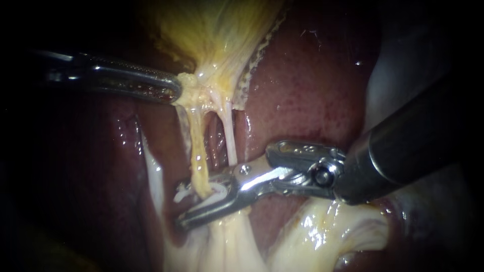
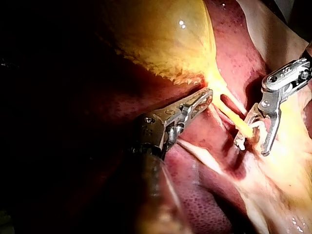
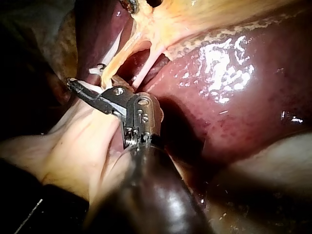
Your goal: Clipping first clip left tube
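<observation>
Endoscope view: left tube runs far-to-near. Right instrument jaws hold what looks like an open clip straddling it, right tube just beside. Left instrument jaws clamp the gallbladder neck, liver behind.

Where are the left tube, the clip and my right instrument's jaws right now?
left tube (image 1: 198,151): endoscope view, on its yellow mid-length, above the jaws.
clip (image 1: 218,191): endoscope view, on its white part beside the tube, inside the jaws.
right instrument (image 1: 180,209): endoscope view, midway between its jaw tips.
</observation>
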`<state>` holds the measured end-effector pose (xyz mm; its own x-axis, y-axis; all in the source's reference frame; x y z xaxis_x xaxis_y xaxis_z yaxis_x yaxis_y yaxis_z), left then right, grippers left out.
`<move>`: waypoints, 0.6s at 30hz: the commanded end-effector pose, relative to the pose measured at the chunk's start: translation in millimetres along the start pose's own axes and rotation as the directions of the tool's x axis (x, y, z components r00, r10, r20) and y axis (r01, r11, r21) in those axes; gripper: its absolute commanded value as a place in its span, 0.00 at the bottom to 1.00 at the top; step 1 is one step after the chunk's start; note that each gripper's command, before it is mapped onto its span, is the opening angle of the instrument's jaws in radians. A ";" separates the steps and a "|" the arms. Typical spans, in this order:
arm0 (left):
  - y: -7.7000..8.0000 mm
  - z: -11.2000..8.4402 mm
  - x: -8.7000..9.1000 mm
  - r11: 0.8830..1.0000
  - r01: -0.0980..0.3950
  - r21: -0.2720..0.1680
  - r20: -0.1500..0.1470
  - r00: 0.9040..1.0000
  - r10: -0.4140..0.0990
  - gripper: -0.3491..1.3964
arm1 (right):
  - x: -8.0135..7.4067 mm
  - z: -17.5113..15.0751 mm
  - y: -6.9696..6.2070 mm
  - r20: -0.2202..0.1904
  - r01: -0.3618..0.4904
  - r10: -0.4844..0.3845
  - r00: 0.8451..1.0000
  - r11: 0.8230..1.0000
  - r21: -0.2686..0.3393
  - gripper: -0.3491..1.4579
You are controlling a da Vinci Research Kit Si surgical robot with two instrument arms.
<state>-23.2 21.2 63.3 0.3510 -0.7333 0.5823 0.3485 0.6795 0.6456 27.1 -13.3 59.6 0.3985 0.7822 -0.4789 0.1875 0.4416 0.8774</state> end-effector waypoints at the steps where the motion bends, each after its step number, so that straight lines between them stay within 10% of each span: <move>1: 0.0 0.0 0.0 1.000 0.000 0.000 0.000 1.000 0.000 0.00 | -0.1 0.0 -0.1 0.006 0.002 -0.002 1.000 1.000 0.007 0.43; 18: 0.0 0.0 0.0 1.000 0.000 0.000 0.000 1.000 0.000 0.00 | -0.2 1.0 -1.5 0.014 -0.007 0.007 1.000 0.998 0.067 0.36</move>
<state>-23.1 21.2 63.3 0.3513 -0.7331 0.5823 0.3484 0.6797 0.6455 27.7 -14.5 58.4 0.4119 0.7790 -0.4728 0.2452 0.4050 0.8808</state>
